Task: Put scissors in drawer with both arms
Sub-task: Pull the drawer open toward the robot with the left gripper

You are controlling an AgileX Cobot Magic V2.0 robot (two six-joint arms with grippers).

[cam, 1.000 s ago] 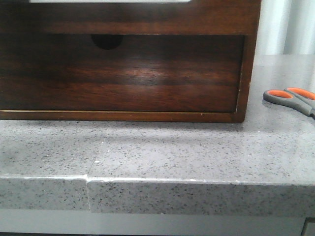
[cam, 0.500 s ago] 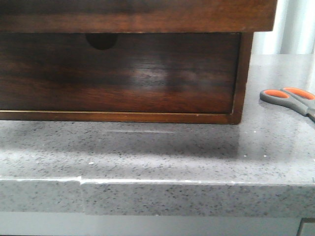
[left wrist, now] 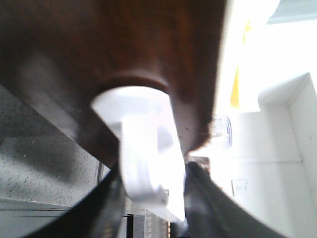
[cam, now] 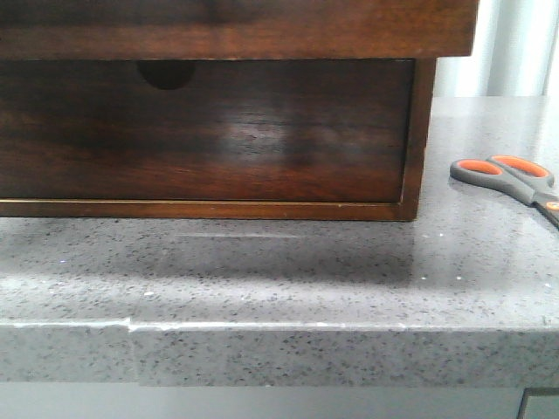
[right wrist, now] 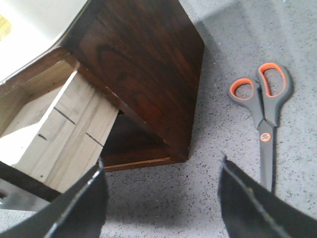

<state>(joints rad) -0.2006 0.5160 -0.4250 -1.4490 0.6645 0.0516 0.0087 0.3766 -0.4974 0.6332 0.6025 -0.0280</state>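
The scissors (cam: pixel 507 177), grey with orange-lined loops, lie flat on the grey counter to the right of the cabinet. They also show in the right wrist view (right wrist: pixel 264 106). The drawer (cam: pixel 236 30) is the upper one, pulled out over the lower front. Its light wooden inside (right wrist: pixel 64 124) shows in the right wrist view. My left gripper (left wrist: pixel 151 193) is shut on the drawer's white handle strip (left wrist: pixel 143 144). My right gripper (right wrist: pixel 161 166) is open and empty above the counter, beside the cabinet corner, with the scissors off to one side. Neither gripper shows in the front view.
The lower drawer front with a half-round notch (cam: pixel 210 131) is closed under the open drawer. The dark wooden cabinet (right wrist: pixel 143 64) stands on the speckled grey counter (cam: pixel 279 279). The counter's front edge runs across the near side.
The upper drawer front has come further out toward the camera, and its white top strip has left the front view. The whole scene has shifted slightly left in that view.
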